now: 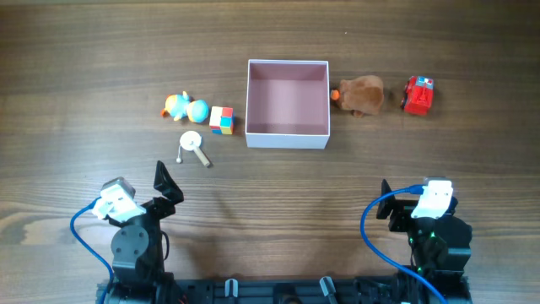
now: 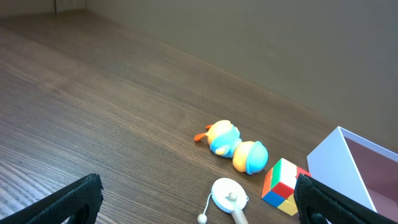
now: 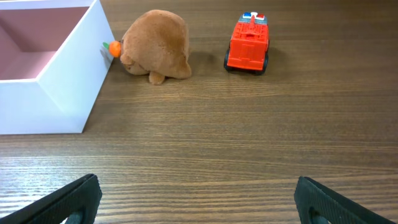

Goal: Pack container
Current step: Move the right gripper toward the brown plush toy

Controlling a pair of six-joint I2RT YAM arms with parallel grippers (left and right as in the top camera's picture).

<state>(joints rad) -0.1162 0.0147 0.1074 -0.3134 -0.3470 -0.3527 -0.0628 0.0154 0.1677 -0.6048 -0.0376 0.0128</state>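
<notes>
The container [image 1: 287,138] is a square white box with a dusty-pink inside and nothing in it, at the table's middle back; it also shows in the left wrist view [image 2: 333,162] and the right wrist view [image 3: 62,93]. To its left lie a blue-and-yellow duck toy [image 1: 186,107], a colour cube [image 1: 222,120] and a white rattle drum [image 1: 193,145]. To its right lie a brown plush [image 1: 361,95] and a red fire truck [image 1: 417,95]. My left gripper [image 1: 165,187] and right gripper [image 1: 396,207] are open and empty near the front edge.
Both arm bases and blue cables [image 1: 371,228] sit at the front edge. The plush touches the container's right wall.
</notes>
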